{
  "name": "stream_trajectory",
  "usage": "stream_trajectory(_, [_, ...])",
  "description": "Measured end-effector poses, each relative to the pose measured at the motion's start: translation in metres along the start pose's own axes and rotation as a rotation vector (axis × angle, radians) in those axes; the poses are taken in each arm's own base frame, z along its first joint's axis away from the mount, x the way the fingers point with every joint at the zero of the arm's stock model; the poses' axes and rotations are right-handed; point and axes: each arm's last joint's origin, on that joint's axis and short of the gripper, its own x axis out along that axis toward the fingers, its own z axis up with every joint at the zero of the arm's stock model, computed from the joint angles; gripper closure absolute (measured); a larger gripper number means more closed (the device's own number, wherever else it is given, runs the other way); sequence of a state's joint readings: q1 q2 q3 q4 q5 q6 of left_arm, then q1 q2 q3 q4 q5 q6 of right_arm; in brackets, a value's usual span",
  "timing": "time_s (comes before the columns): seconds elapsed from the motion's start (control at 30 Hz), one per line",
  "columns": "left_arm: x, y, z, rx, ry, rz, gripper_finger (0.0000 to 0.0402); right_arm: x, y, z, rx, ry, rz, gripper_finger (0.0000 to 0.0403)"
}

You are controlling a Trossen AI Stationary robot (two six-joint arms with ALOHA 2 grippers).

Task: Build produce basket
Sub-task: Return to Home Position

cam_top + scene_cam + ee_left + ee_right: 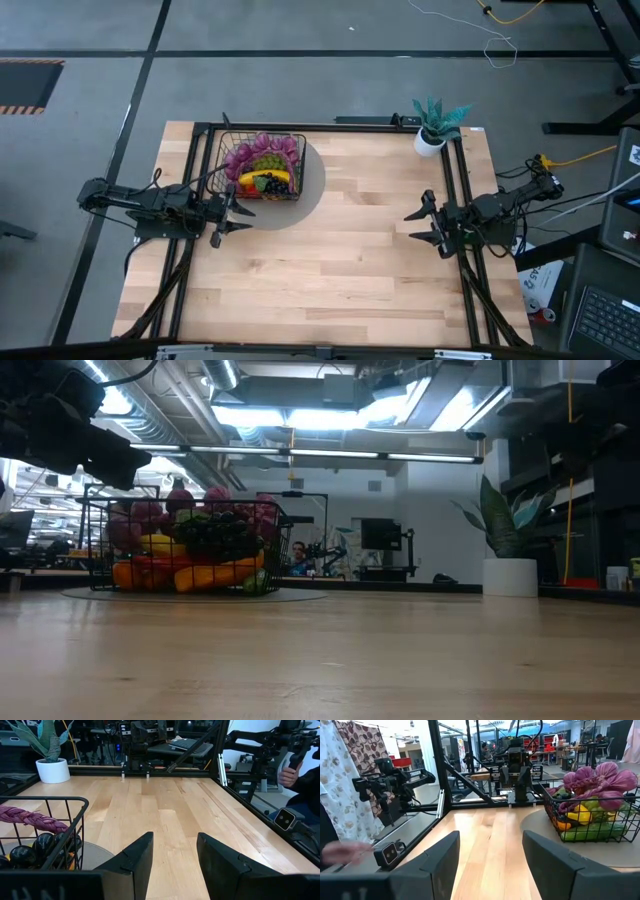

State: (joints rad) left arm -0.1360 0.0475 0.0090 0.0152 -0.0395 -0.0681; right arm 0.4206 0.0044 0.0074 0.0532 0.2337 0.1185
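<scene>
You see the basket [262,134] standing upright on a grey round mat [312,185] on the left arm's side of the tabletop [340,260], toward the same edge as the white-potted plant [434,127]. It is black wire mesh with an open grid, and it is piled with the produce [264,165]. A purple string [262,148] drapes over the top, green grapes [268,162] lie under it, and a yellow banana [250,177] sits beside dark grapes [270,184]. In the low view you can make out orange and red pieces along the bottom of the mesh [98,545], and the heap rises above the rim. The right wrist view shows something long and green lying low against the basket's wire wall [551,815]. The left end effector [238,220] sits just beside the basket's near corner, not touching it. Its fingers are partly open with nothing between them, and it points level across the tabletop. The right end effector [418,225] is well apart on the opposite side, facing the left one, and is likewise partly open and empty. Both arms reach in well above the tabletop from their side rails.
</scene>
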Motion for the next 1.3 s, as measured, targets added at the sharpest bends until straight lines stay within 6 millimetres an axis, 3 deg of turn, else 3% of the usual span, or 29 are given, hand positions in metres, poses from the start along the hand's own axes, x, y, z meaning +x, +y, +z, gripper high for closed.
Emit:
stream_trajectory(0.63, [0.0000, 0.0000, 0.0000, 0.005, 0.000, 0.001, 0.0255, 0.0000, 0.0000, -0.0001, -0.047, 0.000, 0.000, 0.0182])
stream_trajectory(0.87, [0.0000, 0.0007, 0.0003, 0.176, -0.002, 0.025, 0.0255, 0.0000, -0.0002, 0.0000, -0.052, -0.001, -0.008, 0.0182])
stream_trajectory(1.3, [0.0008, 0.0009, -0.0007, 0.236, 0.011, 0.029, 0.0255, 0.0000, -0.0002, 0.0000, -0.053, -0.001, -0.008, 0.0182])
